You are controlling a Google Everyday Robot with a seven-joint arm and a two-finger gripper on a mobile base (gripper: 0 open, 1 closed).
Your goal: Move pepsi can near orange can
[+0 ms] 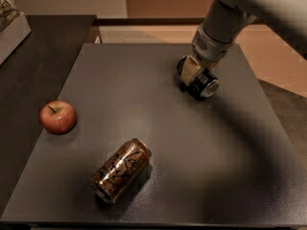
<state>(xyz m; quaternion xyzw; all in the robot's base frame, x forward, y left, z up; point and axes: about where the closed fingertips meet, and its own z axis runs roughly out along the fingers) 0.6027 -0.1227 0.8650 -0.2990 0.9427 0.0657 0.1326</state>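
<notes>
Just the one camera view to go on. Starting with the gripper claw [194, 75]: down over the far right part of the dark grey table [144, 90], hanging off a fat white arm [220, 25] coming in from the top right corner. Pinched onto the pepsi can [207, 86], with a tan finger [189, 70] pressed against the can's left side. Can't make out the other finger behind the can. About the can itself: small, dark navy going on black, lying on its side in the grip, shiny silver end turned toward the camera and a bit right. Resting on the tabletop or just above it, hard to call which. Markings too faint to read. Well away from the claw, toward the near left: the orange can [121, 169], bigger, coppery brown-orange with dark swirly script, also on its side, dull metal end pointing at the near-left corner, other end aimed roughly back up toward the claw. Pepsi can and orange can well apart. Farther left of the claw, roughly level between the two cans: a red apple [58, 117], stem up, near the table's left edge. Way off to the claw's far left, on a darker counter [33, 61]: just the corner of a pale box [10, 25].
</notes>
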